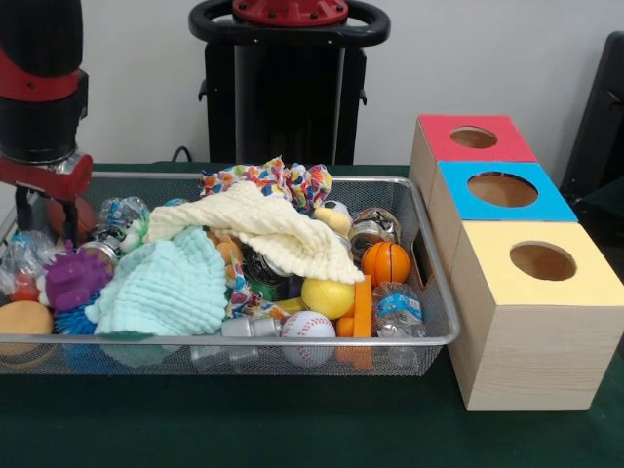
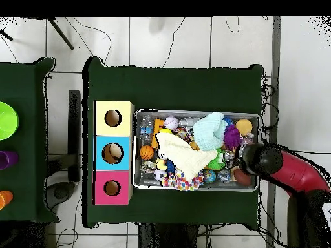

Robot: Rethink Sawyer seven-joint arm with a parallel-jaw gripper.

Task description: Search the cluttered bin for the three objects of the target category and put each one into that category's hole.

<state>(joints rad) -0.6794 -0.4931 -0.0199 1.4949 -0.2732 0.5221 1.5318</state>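
White baseball (image 1: pixel 308 327) with red stitching in bin (image 1: pixel 429 292).

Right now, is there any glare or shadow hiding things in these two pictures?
Front view: even light, no strong glare; the holes in the wooden boxes show tan wood inside. Overhead view: the arm covers one end of the wire bin, and the green table is dark but readable.

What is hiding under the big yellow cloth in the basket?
The pale yellow cloth covers toys mid-bin. An orange stuffed toy and a dark object peek out below it; the rest is hidden.
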